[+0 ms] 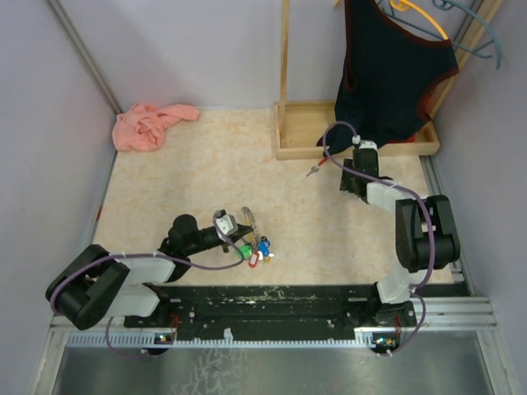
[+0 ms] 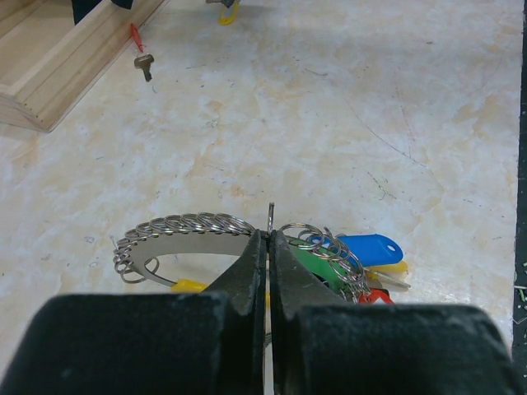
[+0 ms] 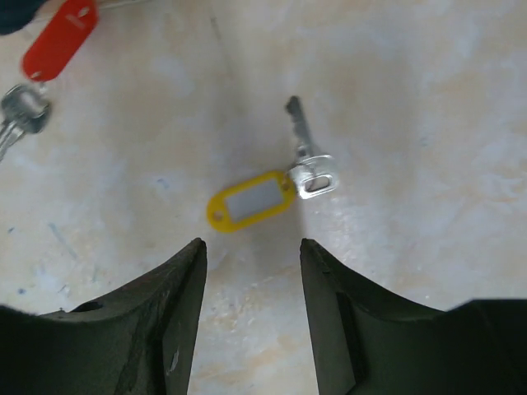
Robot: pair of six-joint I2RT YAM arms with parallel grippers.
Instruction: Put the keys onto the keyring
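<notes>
My left gripper (image 1: 233,233) is shut on the keyring (image 2: 185,234), a curved metal strip strung with several small split rings. In the left wrist view the fingertips (image 2: 268,236) pinch a thin metal end of it. Keys with green, blue, yellow and red tags (image 2: 354,259) lie bunched just right of the jaws, and the bunch also shows in the top view (image 1: 260,248). My right gripper (image 3: 251,247) is open, hovering above a loose key with a yellow tag (image 3: 251,200). A key with a red tag (image 3: 58,43) lies farther off, and the top view shows it left of the right gripper (image 1: 318,168).
A wooden rack base (image 1: 300,132) stands at the back, with a dark garment (image 1: 391,66) hanging over it. A pink cloth (image 1: 148,123) lies in the back left corner. Walls close in both sides of the table.
</notes>
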